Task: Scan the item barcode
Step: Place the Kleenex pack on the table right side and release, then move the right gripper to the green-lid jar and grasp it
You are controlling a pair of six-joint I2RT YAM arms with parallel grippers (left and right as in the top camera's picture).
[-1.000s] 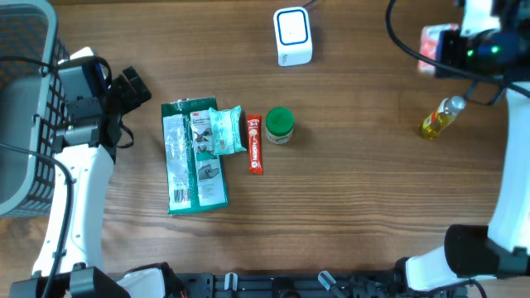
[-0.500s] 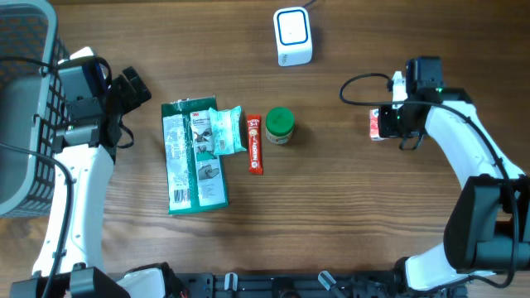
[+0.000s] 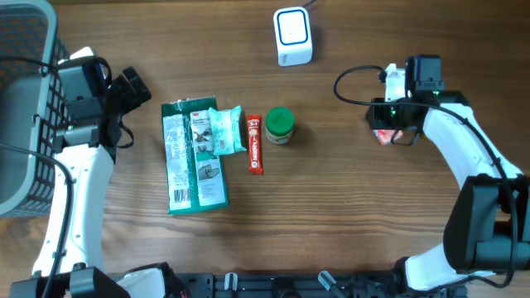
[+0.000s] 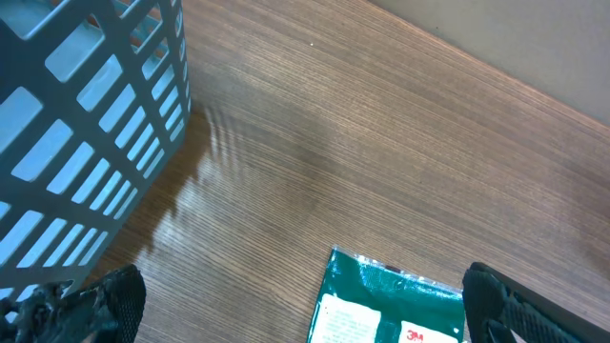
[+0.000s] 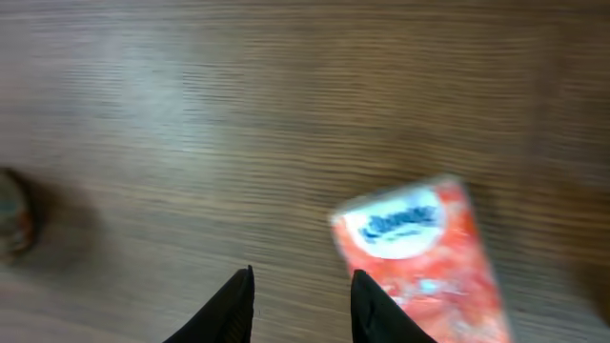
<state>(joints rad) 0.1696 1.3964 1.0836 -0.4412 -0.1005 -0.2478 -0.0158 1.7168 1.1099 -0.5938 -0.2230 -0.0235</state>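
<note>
From overhead I can barely see the red packet [image 3: 382, 137]: only a sliver shows on the table [image 3: 348, 215] under the right claw [image 3: 389, 122], right of centre and well apart from the white scanner [image 3: 292, 36] at the far edge, so its heading is unreadable from here. The left claw [image 3: 137, 91] sits by the basket [image 3: 25, 50], its spread hard to judge from above. On the left wrist camera, its fingers [image 4: 105, 300] stand far apart at the bottom corners, with bare wood and the top of a green pack [image 4: 391, 295] between them; that pack is cut off by the frame. The right wrist camera is blurred throughout. There, the packet lies flat, its long axis running from upper left to lower right, the printed end nearest the upper left and the far end cut off at the bottom. The right claw's jaws stand slightly apart with only wood between them, and the packet is just right of the right-hand finger [image 5: 376, 305]; whether they touch, I cannot tell
</note>
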